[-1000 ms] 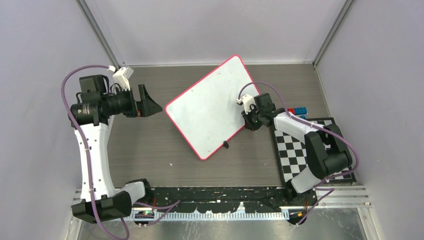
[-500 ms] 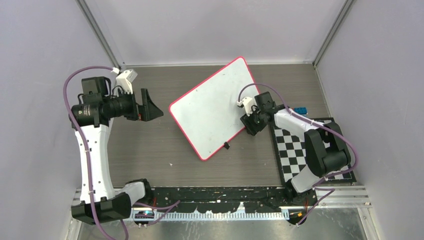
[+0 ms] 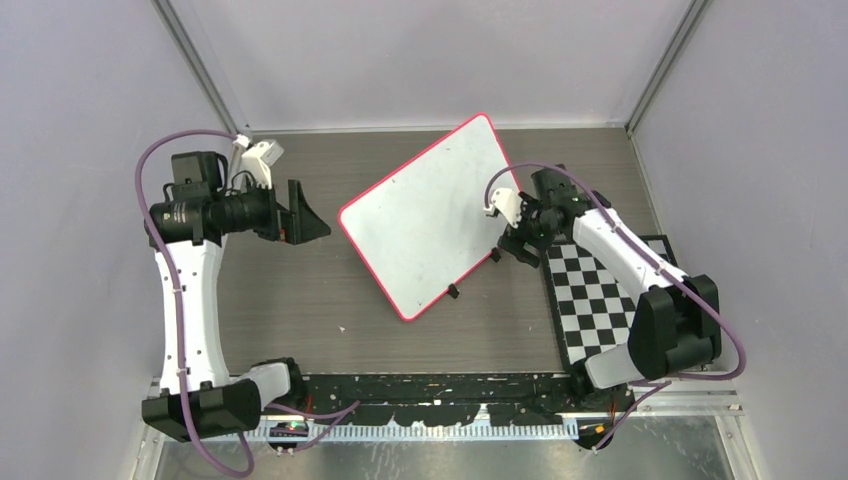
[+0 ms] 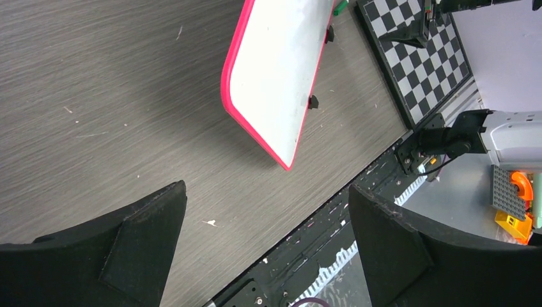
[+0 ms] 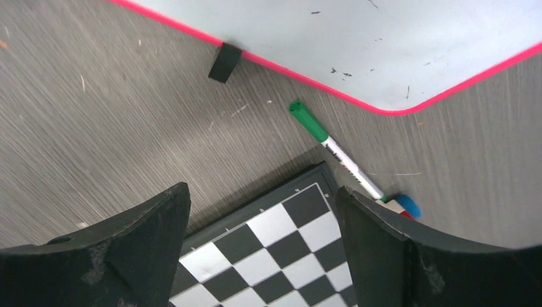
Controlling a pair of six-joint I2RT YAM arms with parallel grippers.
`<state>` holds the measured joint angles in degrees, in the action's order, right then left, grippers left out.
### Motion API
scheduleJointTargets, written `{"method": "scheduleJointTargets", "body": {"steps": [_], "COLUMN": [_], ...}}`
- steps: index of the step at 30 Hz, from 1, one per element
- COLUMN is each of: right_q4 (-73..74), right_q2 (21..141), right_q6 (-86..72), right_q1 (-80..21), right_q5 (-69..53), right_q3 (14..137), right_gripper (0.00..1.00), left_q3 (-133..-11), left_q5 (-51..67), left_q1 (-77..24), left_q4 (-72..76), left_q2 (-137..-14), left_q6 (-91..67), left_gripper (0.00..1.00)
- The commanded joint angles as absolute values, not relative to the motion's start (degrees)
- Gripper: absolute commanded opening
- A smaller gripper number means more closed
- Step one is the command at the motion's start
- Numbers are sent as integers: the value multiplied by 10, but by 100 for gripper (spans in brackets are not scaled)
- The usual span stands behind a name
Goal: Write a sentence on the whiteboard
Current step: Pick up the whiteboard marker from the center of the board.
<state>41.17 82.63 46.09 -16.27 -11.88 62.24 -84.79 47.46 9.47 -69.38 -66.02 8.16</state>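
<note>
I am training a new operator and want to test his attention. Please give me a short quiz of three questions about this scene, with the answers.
1. True or false: the whiteboard already carries a written sentence.
2. Where does the green-capped marker lie?
A) on top of the whiteboard
B) on the table, between the whiteboard's corner and the checkerboard mat
C) in the middle of the checkerboard mat
3. Fill in: the left end effector and the right end effector are both ____ and hold nothing.

Key: 1 false, the surface shows only small specks; 2 B; 3 open.
</note>
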Motion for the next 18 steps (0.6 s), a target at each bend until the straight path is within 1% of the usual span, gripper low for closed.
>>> {"method": "scheduleJointTargets", "body": {"steps": [1, 4, 6, 10, 15, 18], "right_q4": [483, 483, 479, 475, 471, 472], "right_q2": [860, 902, 926, 975, 1028, 1050], "right_q6": [649, 738, 768, 785, 786, 794], "right_q1": [-162, -159, -151, -140, -134, -134], "right_q5": [-105, -71, -71, -84, -93, -93], "right_q3": [656, 658, 664, 708, 752, 769], "right_gripper": [86, 81, 79, 79, 77, 75], "left_q3": [-859, -853, -844, -826, -832, -837], "left_q5": [502, 509, 513, 509, 503, 505], "left_q1": [93, 93, 93, 92, 93, 93], "left_q4": [-695, -679, -667, -647, -654, -654], "left_q2": [-665, -661, -656, -648, -659, -667], "left_q6": [97, 84, 72, 57, 62, 62], "left_gripper": [100, 100, 100, 100, 100, 100]}}
